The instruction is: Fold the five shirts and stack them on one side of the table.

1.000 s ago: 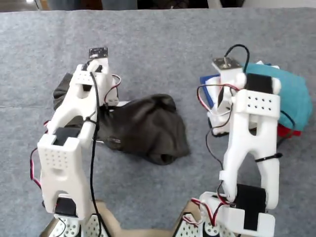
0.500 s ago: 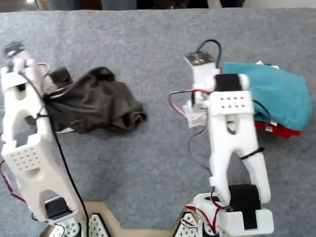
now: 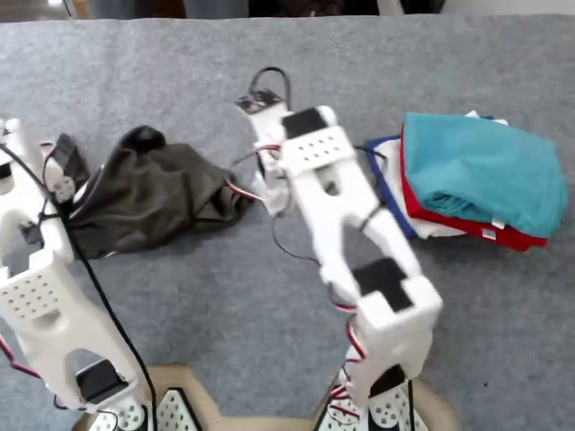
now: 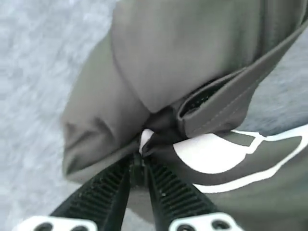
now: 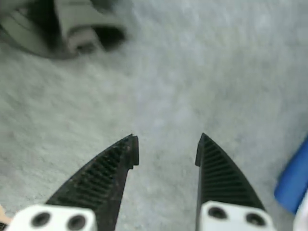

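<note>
High view: I am seeing the dark shirt (image 3: pixel 153 193) lying crumpled at nine o'clock on the table (image 3: pixel 225 296), my left gripper (image 4: pixel 139 161) pinching its fold. My right gripper (image 5: pixel 166 144) is hovering near centre, jaws part open; folded shirts (image 3: pixel 476 175) are sitting stacked at three o'clock.

A grey, felt-like cover (image 3: pixel 269 63) spreads across the whole table I work at. At its near edge lies a tan board (image 3: pixel 252 422). Beyond the far edge I see a dark strip of room (image 3: pixel 296 7).
</note>
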`<state>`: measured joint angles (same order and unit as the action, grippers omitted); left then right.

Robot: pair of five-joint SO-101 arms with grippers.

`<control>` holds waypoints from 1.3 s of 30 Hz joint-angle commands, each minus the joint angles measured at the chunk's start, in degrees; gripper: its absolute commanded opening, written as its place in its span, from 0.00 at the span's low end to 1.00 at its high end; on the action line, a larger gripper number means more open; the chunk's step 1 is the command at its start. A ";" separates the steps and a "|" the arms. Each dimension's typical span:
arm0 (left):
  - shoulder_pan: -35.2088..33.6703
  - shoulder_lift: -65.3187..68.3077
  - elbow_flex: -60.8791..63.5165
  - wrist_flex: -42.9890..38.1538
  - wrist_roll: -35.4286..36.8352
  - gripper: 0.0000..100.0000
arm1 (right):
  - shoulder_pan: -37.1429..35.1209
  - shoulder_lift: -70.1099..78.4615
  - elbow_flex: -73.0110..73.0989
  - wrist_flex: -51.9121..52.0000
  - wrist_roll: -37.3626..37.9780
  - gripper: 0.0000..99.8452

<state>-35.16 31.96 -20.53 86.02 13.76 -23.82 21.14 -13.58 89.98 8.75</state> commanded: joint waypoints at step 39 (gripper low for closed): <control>-2.95 -41.32 39.34 -13.36 -1.67 0.03 | -8.26 38.20 -47.08 11.25 -11.25 0.01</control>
<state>-37.45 -6.55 19.91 73.10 11.82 -32.70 62.64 -62.99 100.62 -1.98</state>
